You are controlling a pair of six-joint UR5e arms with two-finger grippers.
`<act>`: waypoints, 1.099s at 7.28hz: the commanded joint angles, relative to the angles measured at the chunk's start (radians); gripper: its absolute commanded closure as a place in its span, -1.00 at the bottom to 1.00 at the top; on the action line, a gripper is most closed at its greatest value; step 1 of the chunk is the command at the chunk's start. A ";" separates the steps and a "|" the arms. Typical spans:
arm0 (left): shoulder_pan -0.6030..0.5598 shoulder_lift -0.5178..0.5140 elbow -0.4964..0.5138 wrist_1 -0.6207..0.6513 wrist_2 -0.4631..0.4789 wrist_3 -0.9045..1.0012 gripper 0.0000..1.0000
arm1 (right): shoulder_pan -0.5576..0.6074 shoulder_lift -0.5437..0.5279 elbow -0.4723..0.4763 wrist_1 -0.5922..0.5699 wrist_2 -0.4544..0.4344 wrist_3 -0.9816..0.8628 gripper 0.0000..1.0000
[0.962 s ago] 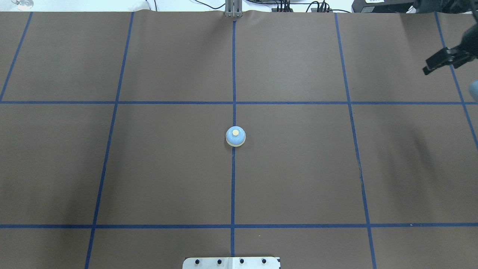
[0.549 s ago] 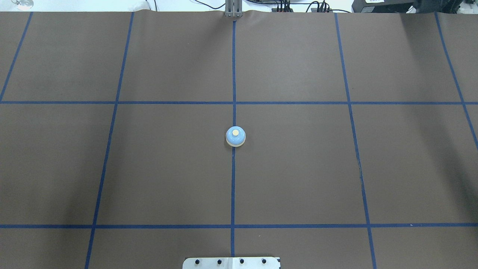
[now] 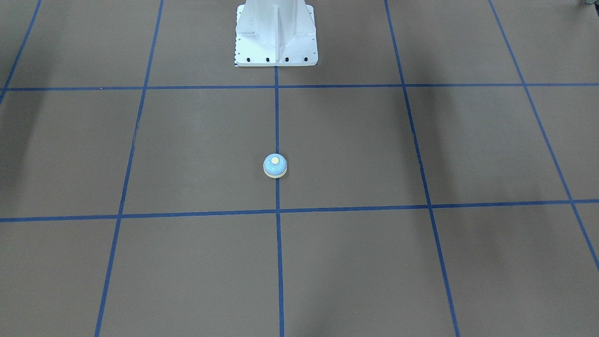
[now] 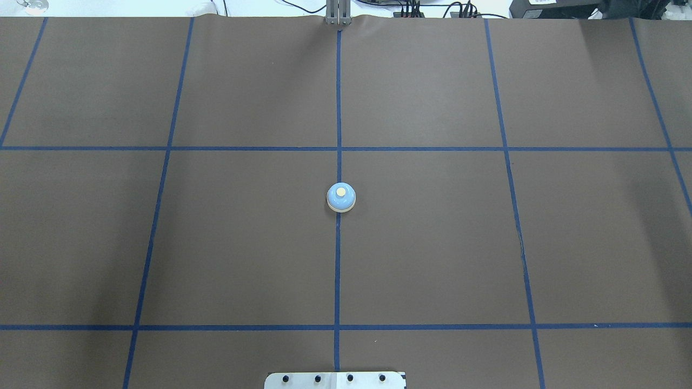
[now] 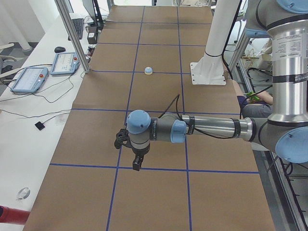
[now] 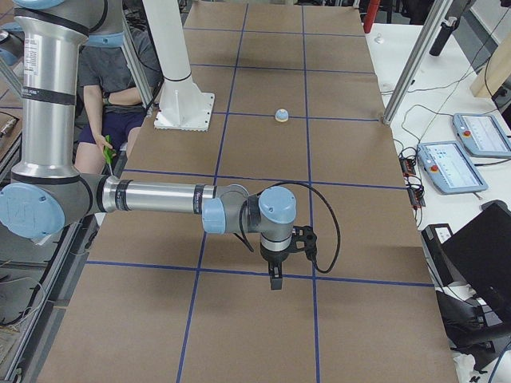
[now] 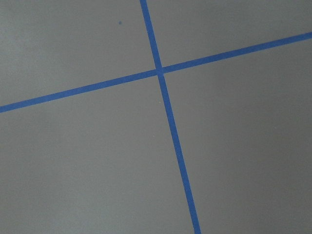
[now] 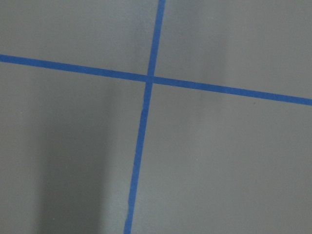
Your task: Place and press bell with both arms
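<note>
Overhead exterior: bell [image 4: 341, 197] upright on tape line [image 4: 338, 108] (dead centre)

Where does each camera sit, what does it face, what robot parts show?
Front-facing: opposite robot; bell, pedestal.
Overhead: behind robot; bell, pedestal.
Exterior left: robot's left; left arm, bell.
Exterior right: robot's right; right arm, bell.
Left wrist: down; tape cross only.
Right wrist: down; tape cross only.
Shared: four show the bell.

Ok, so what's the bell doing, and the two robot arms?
Small light-blue dome bell with cream button: upright on the brown table, untouched.
Left arm's black end effector: pointing down, far from the bell; open or shut unclear.
Right arm's black end effector: the same, also unclear.
</note>
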 commanded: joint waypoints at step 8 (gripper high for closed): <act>-0.002 0.002 -0.010 -0.002 0.004 0.000 -1.00 | 0.000 -0.004 -0.017 -0.001 -0.006 0.014 -1.00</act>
